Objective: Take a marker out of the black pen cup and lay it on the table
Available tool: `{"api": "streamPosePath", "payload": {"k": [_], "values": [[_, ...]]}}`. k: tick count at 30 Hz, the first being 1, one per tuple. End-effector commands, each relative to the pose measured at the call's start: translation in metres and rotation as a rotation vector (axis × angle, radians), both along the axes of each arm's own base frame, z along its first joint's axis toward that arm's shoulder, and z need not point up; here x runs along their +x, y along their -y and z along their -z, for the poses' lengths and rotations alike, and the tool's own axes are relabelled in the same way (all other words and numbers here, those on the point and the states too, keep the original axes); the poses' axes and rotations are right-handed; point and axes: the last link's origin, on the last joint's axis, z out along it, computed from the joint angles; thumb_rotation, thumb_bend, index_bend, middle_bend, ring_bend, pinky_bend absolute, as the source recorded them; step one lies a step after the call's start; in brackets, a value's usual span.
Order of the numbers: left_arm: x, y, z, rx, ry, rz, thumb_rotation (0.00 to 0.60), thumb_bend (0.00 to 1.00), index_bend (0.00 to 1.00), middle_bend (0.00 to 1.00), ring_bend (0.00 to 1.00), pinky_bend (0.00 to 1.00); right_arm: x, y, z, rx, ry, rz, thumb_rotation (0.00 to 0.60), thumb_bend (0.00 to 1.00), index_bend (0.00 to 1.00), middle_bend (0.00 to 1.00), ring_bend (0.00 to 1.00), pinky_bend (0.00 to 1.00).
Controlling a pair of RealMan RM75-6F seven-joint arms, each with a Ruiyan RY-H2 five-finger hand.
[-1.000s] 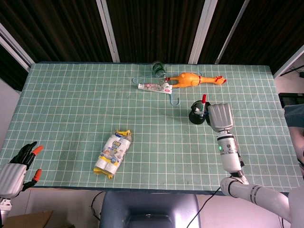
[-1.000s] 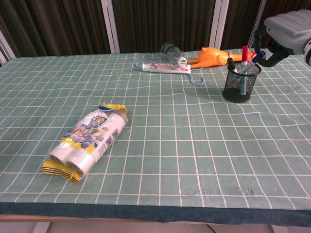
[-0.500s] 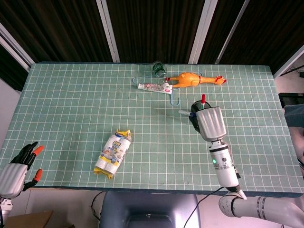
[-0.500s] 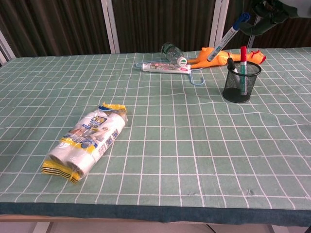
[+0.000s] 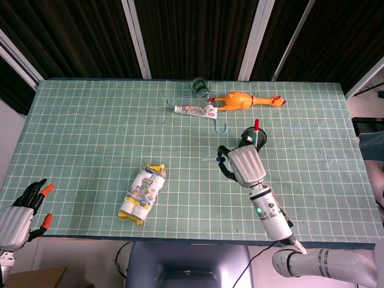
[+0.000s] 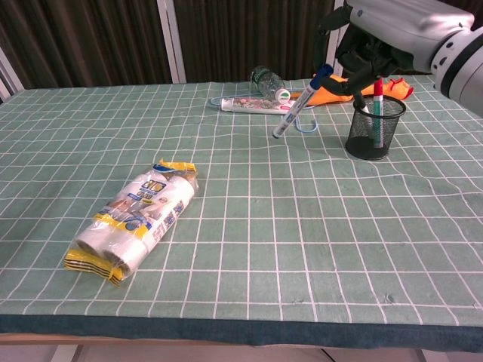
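Your right hand (image 6: 375,47) grips the blue-capped marker (image 6: 301,101) tilted in the air, left of the black pen cup (image 6: 374,128). You're mid-carry; next, lower it flat onto the bare worktop (image 6: 302,219) and let go.

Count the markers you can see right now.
3: a blue-capped marker in the right hand, a red-capped one and a black one in the black pen cup; others may be hidden.
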Motion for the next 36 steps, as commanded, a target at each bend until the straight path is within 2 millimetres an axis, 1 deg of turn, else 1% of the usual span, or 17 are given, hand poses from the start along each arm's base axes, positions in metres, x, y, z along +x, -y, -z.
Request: {"api": "streamPosePath", "payload": {"k": [1,5,8,11,14,20,25,27,28,30,32,33,35,36], "values": [[0.0,0.0,0.0,0.001,0.0,-0.001,0.6,0.45,0.13,0.01,0.01,0.29,-0.01,0.003,0.022,0.156,0.155,-0.018,0.6,1.0,0.87,1.0,1.0,1.0],[0.0,0.0,-0.001,0.004,0.002,-0.002,0.6,0.45,0.13,0.01,0.01,0.29,-0.024,0.0,0.027,0.213,0.24,-0.021,0.6,1.0,0.87,1.0,1.0,1.0],[0.0,0.0,0.0,0.004,0.0,0.003,0.6,0.45,0.13,0.01,0.01,0.29,-0.044,-0.002,0.033,0.277,0.295,0.023,0.6,1.0,0.87,1.0,1.0,1.0],[0.0,0.0,0.0,0.002,-0.004,0.002,0.6,0.45,0.13,0.01,0.01,0.29,-0.062,-0.003,0.037,0.324,0.311,0.072,0.6,1.0,0.87,1.0,1.0,1.0],[0.001,0.0,0.001,0.001,-0.006,0.001,0.6,0.45,0.13,0.01,0.01,0.29,-0.077,-0.004,0.038,0.346,0.291,0.107,0.6,1.0,0.87,1.0,1.0,1.0],[0.0,0.0,0.0,0.003,-0.004,-0.002,0.6,0.45,0.13,0.01,0.01,0.29,-0.097,-0.008,0.036,0.367,0.2,0.155,0.6,1.0,0.85,1.0,1.0,1.0],[0.0,0.0,0.0,0.004,-0.001,0.001,0.6,0.45,0.13,0.01,0.01,0.29,-0.107,-0.015,0.027,0.373,0.113,0.189,0.6,1.0,0.75,1.0,1.0,1.0],[0.0,0.0,0.0,0.004,-0.002,0.0,0.6,0.45,0.13,0.01,0.01,0.29,-0.111,-0.018,0.021,0.352,0.048,0.193,0.6,0.99,0.7,1.0,1.0,1.0],[0.0,0.0,0.0,0.003,-0.001,0.001,0.6,0.45,0.13,0.01,0.01,0.29,-0.113,-0.02,0.018,0.338,0.012,0.195,0.6,0.97,0.67,1.0,1.0,1.0],[0.001,0.0,0.0,0.003,-0.001,0.001,0.6,0.45,0.13,0.01,0.01,0.29,-0.117,-0.024,0.011,0.299,-0.078,0.206,0.6,0.87,0.62,1.0,1.0,1.0],[0.001,0.001,0.0,0.003,-0.002,0.001,0.6,0.45,0.13,0.01,0.01,0.29,-0.119,-0.029,0.003,0.247,-0.173,0.223,0.6,0.71,0.55,1.0,1.0,1.0],[0.001,0.001,0.0,0.002,-0.002,0.002,0.6,0.45,0.13,0.01,0.01,0.29,-0.119,-0.031,0.0,0.221,-0.21,0.231,0.6,0.65,0.53,1.0,1.0,1.0],[0.001,0.0,0.0,0.002,-0.002,0.001,0.6,0.45,0.13,0.01,0.01,0.29,-0.118,-0.035,-0.006,0.17,-0.284,0.252,0.6,0.49,0.48,1.0,1.0,1.0],[0.001,0.0,0.0,0.002,-0.003,0.002,0.6,0.45,0.13,0.01,0.01,0.29,-0.118,-0.036,-0.009,0.152,-0.311,0.261,0.6,0.44,0.46,1.0,1.0,1.0]]}}
